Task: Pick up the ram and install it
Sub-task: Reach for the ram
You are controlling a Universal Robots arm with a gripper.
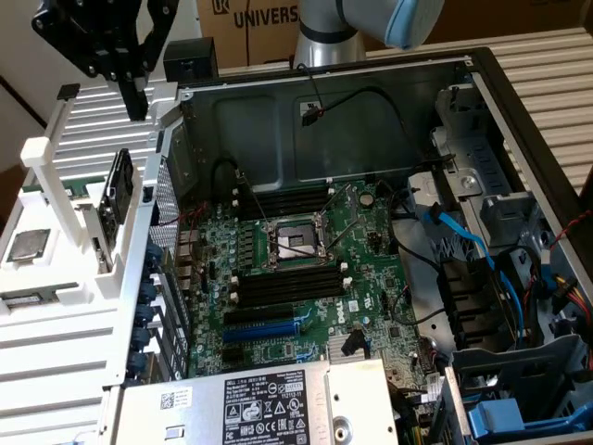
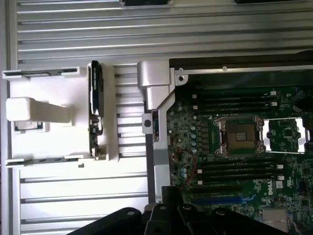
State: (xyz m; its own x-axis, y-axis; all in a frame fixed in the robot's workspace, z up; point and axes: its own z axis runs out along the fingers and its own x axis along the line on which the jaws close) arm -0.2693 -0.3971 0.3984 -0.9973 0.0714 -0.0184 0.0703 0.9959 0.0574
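The ram stands on edge in a slot of the white fixture at the exterior view's left, beside the open computer case. It appears as a thin dark stick with green showing in the wrist view. My gripper hangs above the fixture, a little beyond the ram and apart from it, shut with nothing in it. Its black body shows in the wrist view. Black memory slots lie on either side of the processor socket on the green motherboard.
A square silver processor chip lies on the fixture. Case walls ring the board. Blue and black cables and a drive cage crowd the exterior view's right. A power supply sits at the front.
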